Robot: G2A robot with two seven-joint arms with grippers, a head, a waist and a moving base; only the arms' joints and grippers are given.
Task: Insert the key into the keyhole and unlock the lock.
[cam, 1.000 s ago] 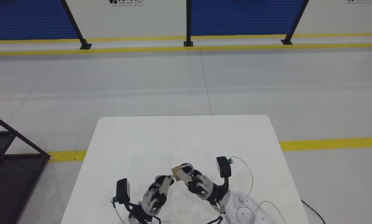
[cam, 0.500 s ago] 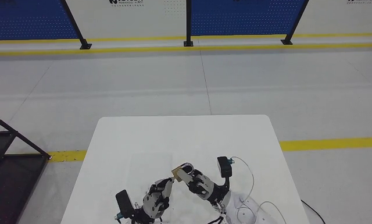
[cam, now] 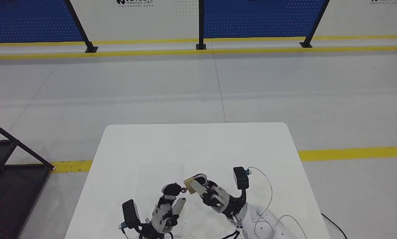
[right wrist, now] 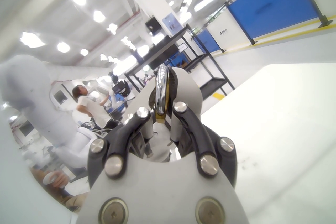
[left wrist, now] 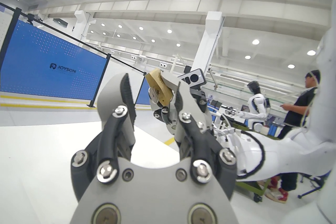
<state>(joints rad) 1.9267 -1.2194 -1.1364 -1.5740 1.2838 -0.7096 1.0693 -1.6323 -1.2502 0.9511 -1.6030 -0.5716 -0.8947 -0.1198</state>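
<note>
Over the surface's [cam: 198, 146] 6 o'clock edge, right end effector [right wrist: 166, 83] is gripping the lock [left wrist: 157, 87], left end effector [left wrist: 151, 84] is gaping empty; unlocking seemingly pending.

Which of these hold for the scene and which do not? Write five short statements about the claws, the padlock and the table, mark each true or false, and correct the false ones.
1. The right claw is shut on the padlock. True.
2. The left claw grips the padlock too. False: it is open with nothing between its fingers, and the padlock sits beyond it.
3. The padlock lies flat on the table. False: the right claw holds it up off the table.
4. The padlock's body is brass-coloured. True.
5. The table is white. True.
</note>
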